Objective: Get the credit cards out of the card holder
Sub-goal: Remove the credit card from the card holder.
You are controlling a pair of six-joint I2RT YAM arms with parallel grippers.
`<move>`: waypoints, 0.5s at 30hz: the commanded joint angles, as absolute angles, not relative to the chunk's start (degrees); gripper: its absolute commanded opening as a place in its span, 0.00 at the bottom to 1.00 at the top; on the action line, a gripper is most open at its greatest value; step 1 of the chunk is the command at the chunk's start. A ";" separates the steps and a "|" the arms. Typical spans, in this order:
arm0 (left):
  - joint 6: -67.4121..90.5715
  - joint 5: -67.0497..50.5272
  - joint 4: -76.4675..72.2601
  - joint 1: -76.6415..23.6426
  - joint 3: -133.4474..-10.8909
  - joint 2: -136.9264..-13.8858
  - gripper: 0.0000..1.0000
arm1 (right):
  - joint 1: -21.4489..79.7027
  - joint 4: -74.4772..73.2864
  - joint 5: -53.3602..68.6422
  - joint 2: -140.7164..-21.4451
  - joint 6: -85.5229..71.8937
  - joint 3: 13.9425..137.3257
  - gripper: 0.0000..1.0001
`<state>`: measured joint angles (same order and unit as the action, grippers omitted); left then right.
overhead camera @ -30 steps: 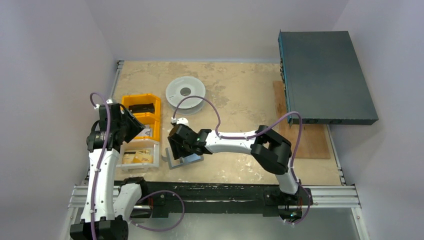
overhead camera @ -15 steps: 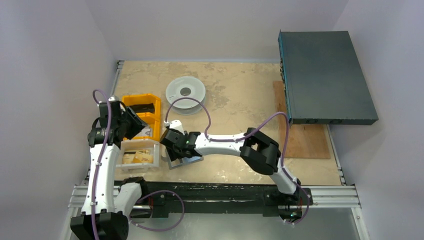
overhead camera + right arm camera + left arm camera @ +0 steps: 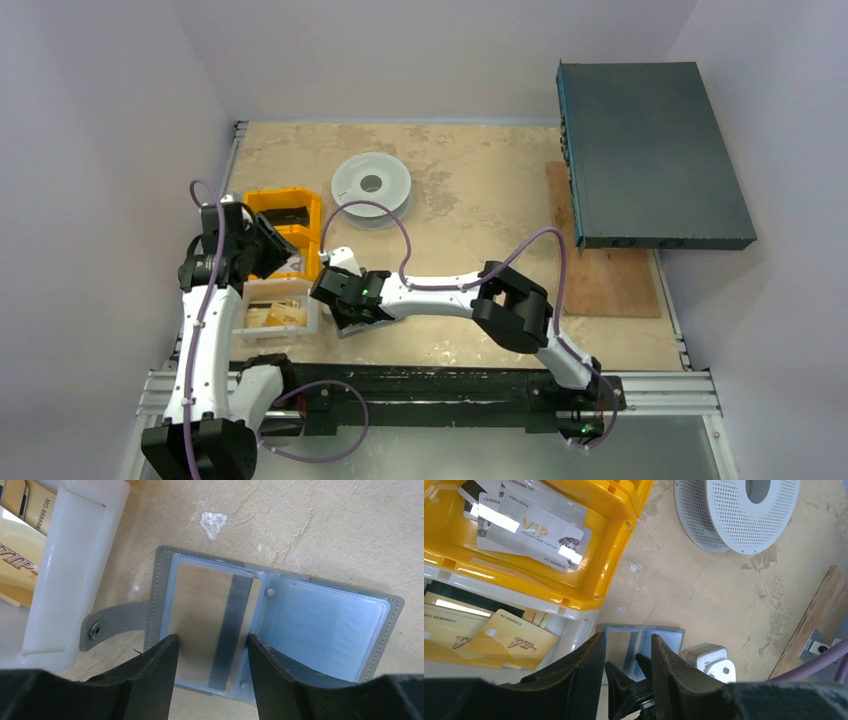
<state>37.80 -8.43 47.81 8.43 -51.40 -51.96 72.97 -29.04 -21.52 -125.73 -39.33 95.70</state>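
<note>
The slate-grey card holder [image 3: 345, 592] lies open and flat on the table beside the white bin. Its strap [image 3: 117, 620] points toward that bin. A card with a dark stripe [image 3: 200, 605] sits in its left clear sleeve. The right sleeve looks pale blue. My right gripper [image 3: 211, 640] is open, its fingertips straddling the striped card just above the holder. From the top view the right gripper [image 3: 345, 300] covers most of the holder. My left gripper [image 3: 627, 637] is open and empty, raised over the bins, with the holder [image 3: 671, 636] seen beyond its tips.
Yellow bins [image 3: 285, 215] hold silver VIP cards [image 3: 531, 527]. A white bin [image 3: 275, 310] holds gold cards [image 3: 509, 640]. A pale round spool [image 3: 372, 185] lies at the back. A dark box [image 3: 650, 150] and a wooden board [image 3: 620, 275] are at the right.
My right gripper has turned and lowered slightly over the card holder. The left arm has shifted only slightly.
</note>
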 commanded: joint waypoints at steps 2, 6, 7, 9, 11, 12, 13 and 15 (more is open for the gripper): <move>36.51 -11.38 45.40 8.94 -50.51 -52.18 0.38 | 72.97 -31.21 -19.81 -127.36 -39.78 94.29 0.48; 35.77 -15.31 44.67 8.88 -49.81 -53.21 0.37 | 71.20 -27.65 -16.38 -124.27 -41.99 86.03 0.34; 35.52 -16.83 44.37 8.80 -49.50 -53.73 0.38 | 70.45 -26.09 -15.24 -123.00 -42.70 83.25 0.29; 34.98 -19.74 43.86 8.15 -49.20 -54.90 0.38 | 68.67 -23.22 -12.88 -120.50 -43.94 78.28 0.21; 34.54 -20.86 43.42 5.79 -48.97 -56.20 0.37 | 66.62 -20.17 -10.14 -118.22 -45.06 73.78 0.15; 34.28 -20.65 43.36 3.78 -49.07 -56.79 0.38 | 65.55 -18.29 -8.92 -116.82 -45.59 71.62 0.12; 34.39 -19.94 43.41 1.60 -49.13 -57.37 0.38 | 64.57 -16.76 -7.69 -115.84 -45.89 69.22 0.10; 35.24 -19.19 43.01 -2.77 -48.82 -58.45 0.37 | 62.86 -13.61 -5.26 -114.19 -46.12 66.19 0.07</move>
